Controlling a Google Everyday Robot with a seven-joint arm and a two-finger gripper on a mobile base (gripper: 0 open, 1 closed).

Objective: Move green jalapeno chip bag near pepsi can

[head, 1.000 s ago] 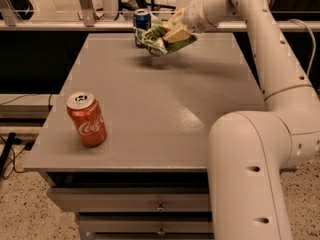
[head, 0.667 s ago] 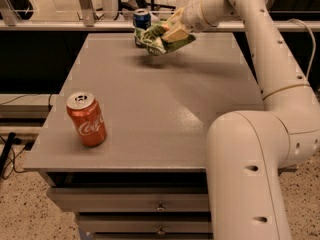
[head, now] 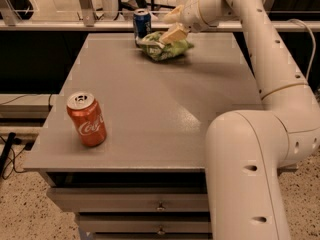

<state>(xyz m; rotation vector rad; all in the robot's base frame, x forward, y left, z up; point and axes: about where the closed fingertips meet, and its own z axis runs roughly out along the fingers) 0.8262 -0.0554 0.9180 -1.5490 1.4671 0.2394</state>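
Gray table (head: 150,109) with drawers (head: 135,200) below; the green chip bag (head: 165,49) lies near its far edge, just beside the blue pepsi can (head: 142,24); the gripper (head: 170,30) sits at the bag's top; whether it clamps the bag I cannot tell; a red cola can (head: 87,120) stands well apart, front left.

One camera looks down over the near edge of the table (head: 150,119), facing 12 o'clock. The gripper (head: 164,38) sits far off at 12 o'clock.
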